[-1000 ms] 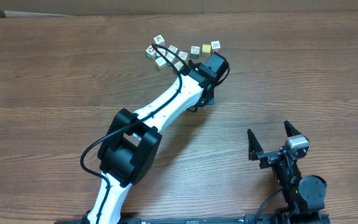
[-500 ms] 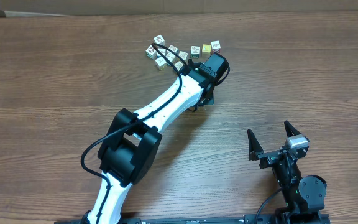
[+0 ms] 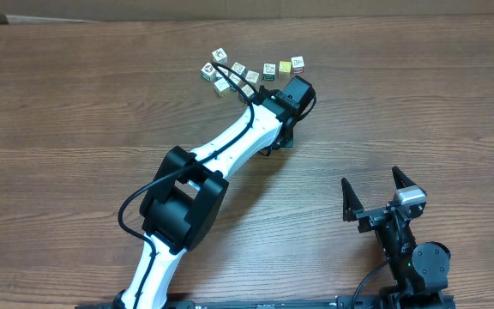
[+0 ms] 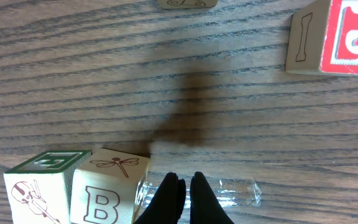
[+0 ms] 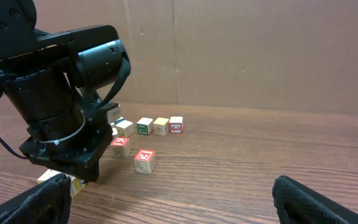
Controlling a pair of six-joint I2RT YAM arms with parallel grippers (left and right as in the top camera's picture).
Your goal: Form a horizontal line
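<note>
In the right wrist view, four small picture cubes stand in a short row (image 5: 161,126), cream to red-faced, with two red-topped cubes (image 5: 145,160) loose in front of it. From overhead, the cubes (image 3: 269,70) lie scattered at the table's far middle. My left gripper (image 4: 182,186) is shut and empty, its tips low over the wood just right of a "B" cube (image 4: 109,190) and a green "F" cube (image 4: 42,186). A red-faced cube (image 4: 337,34) lies farther off. From overhead, the left wrist (image 3: 295,89) hides the fingers. My right gripper (image 3: 376,196) is open and empty at the near right.
A small clear plastic scrap (image 4: 232,193) lies on the wood under the left fingertips. The left arm (image 3: 230,146) stretches diagonally across the table's middle. A cardboard wall (image 5: 260,50) stands behind the table.
The left arm's elbow has shifted slightly. The cubes and the right arm have not moved.
</note>
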